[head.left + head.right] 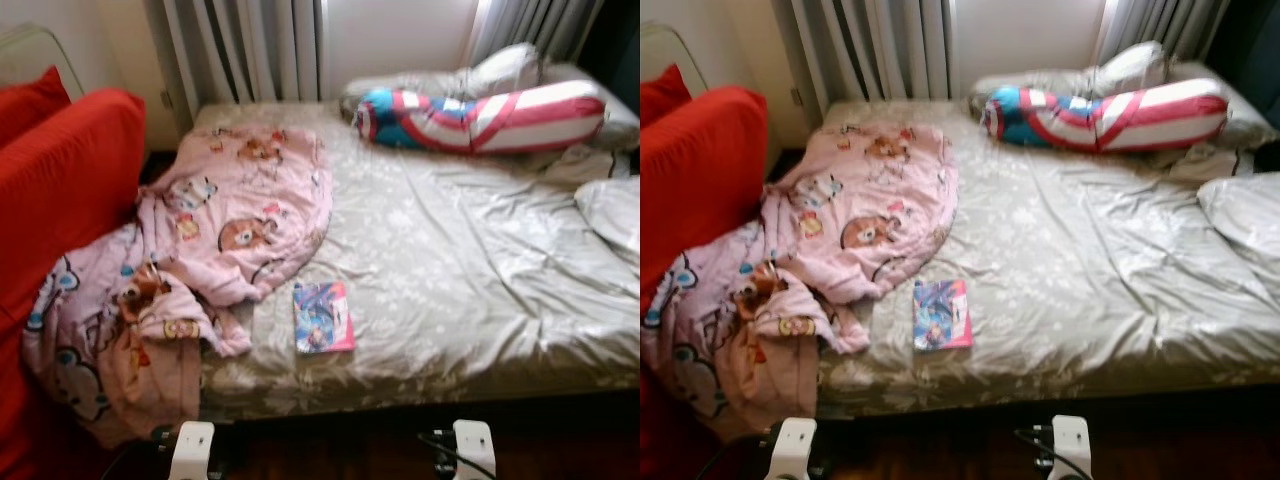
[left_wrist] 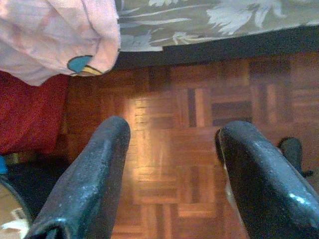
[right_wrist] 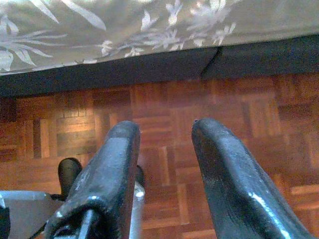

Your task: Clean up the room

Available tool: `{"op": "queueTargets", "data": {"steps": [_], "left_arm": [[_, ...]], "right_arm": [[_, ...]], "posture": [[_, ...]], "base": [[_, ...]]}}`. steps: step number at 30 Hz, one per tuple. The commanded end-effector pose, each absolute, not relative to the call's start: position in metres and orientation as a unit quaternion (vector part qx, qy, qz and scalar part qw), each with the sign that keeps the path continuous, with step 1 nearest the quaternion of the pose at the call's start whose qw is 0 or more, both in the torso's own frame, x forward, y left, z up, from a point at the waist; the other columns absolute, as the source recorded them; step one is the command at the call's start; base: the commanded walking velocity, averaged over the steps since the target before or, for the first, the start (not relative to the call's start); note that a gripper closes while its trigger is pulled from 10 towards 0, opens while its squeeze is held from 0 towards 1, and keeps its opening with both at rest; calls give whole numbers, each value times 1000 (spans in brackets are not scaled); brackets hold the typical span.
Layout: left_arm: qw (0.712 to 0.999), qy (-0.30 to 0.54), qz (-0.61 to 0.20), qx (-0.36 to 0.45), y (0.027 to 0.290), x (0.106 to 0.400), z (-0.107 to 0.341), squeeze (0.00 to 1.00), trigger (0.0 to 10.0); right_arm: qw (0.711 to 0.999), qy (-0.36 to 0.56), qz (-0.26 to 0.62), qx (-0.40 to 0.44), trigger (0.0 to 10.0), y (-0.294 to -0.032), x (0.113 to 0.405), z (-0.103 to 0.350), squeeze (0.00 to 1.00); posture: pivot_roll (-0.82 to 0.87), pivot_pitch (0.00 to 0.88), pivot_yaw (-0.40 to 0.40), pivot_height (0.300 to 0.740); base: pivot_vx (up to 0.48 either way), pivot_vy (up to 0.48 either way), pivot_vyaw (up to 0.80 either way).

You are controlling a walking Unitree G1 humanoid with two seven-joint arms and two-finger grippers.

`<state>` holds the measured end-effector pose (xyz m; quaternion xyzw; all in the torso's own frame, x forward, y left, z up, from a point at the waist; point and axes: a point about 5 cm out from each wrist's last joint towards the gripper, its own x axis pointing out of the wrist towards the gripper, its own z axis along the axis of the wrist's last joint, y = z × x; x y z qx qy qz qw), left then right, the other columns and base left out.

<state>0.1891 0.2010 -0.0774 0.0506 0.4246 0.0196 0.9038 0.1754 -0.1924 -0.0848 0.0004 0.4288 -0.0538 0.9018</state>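
Bed (image 1: 470, 290) with a grey flowered sheet takes most of the head view. Pink cartoon blanket (image 1: 200, 230) lies crumpled at 9 o'clock, its lower part hanging over the bed edge beside a red sofa (image 1: 60, 200). Small colourful book (image 1: 323, 317) lies flat near 6 o'clock, just beside the blanket. Striped bolster (image 1: 480, 118) rests at 1 o'clock. Left end effector (image 2: 172, 169) and right end effector (image 3: 164, 169) hang over the wooden floor (image 2: 199, 114), fingers apart and holding nothing.

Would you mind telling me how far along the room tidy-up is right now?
Nothing looks done yet. The pink blanket lies crumpled, spilling off the bed, and a book sits near its front edge. Both hands, left hand and right hand, hang open and unladen over the wood floor.
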Motion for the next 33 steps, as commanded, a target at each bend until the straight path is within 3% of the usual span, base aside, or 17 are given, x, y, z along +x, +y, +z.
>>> {"op": "queueTargets", "data": {"steps": [1, 16, 33], "left_arm": [[899, 434, 20, 53, 202, 185, -80, 0, 10000], [898, 436, 19, 54, 203, 184, -80, 0, 10000], [904, 425, 16, 39, 200, 187, -79, 0, 10000]], "right_arm": [[897, 440, -55, 3, 10000, -192, 170, -88, 0], [896, 442, -53, 4, 10000, -190, 168, -89, 0], [896, 440, -53, 6, 10000, -190, 172, -87, 0]], "posture": [[-42, 11, 23, 740], [-41, 25, 25, 740], [-39, 33, 23, 740]], "base": [[0, 307, 0], [0, 306, 0], [0, 0, 0]]}}
